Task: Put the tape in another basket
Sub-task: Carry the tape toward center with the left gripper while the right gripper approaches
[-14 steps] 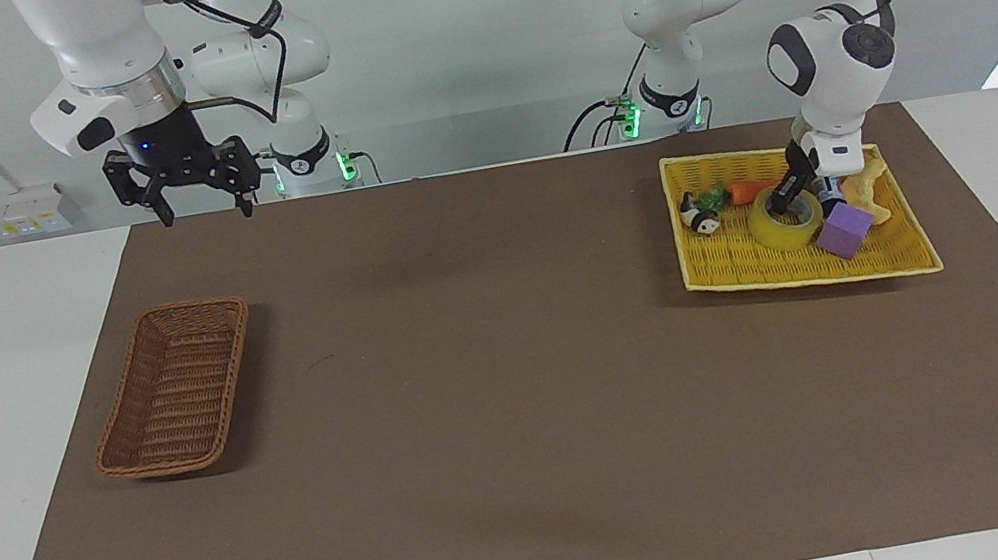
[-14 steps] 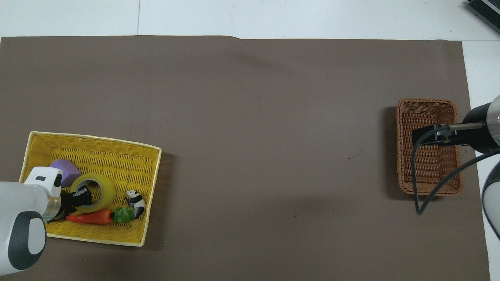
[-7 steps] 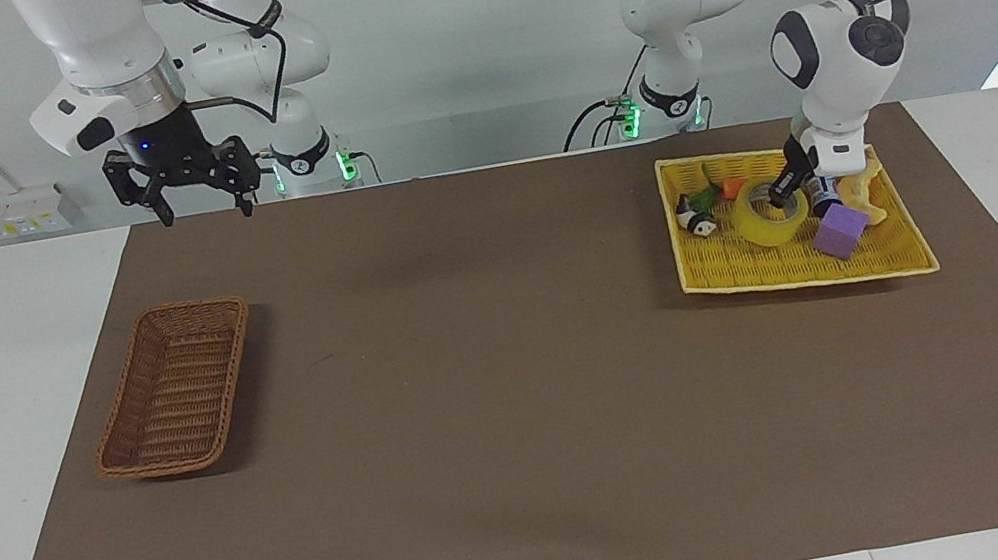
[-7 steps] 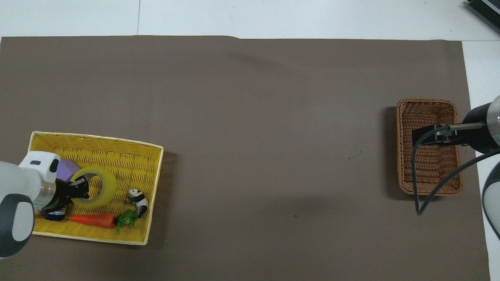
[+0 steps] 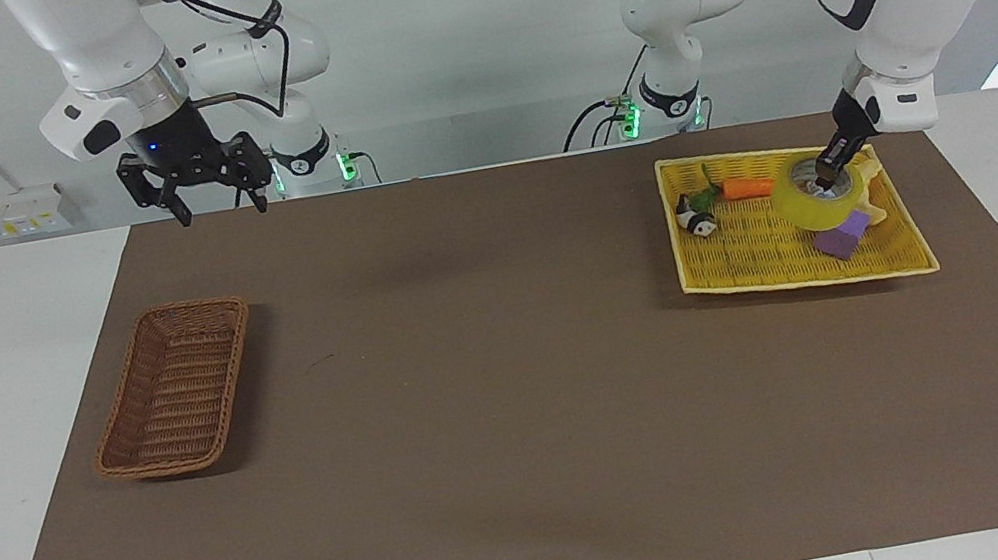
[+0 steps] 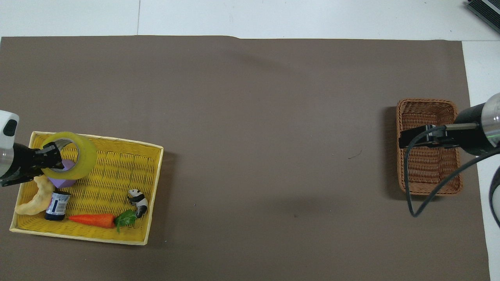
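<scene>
no legible writing on tape (image 5: 818, 200)

Glossy, translucent yellow tape (image 5: 818, 198) catches the light above a coarse woven yellow tray (image 5: 760, 262). A matt brown sheet, seemingly paper, (image 5: 499, 402) covers the table; the dark-brown wicker basket (image 5: 173, 390) looks rough, the arms smooth white plastic.

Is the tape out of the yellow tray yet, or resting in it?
Lifted, not resting: the left gripper holds the tape above the yellow tray.
</scene>
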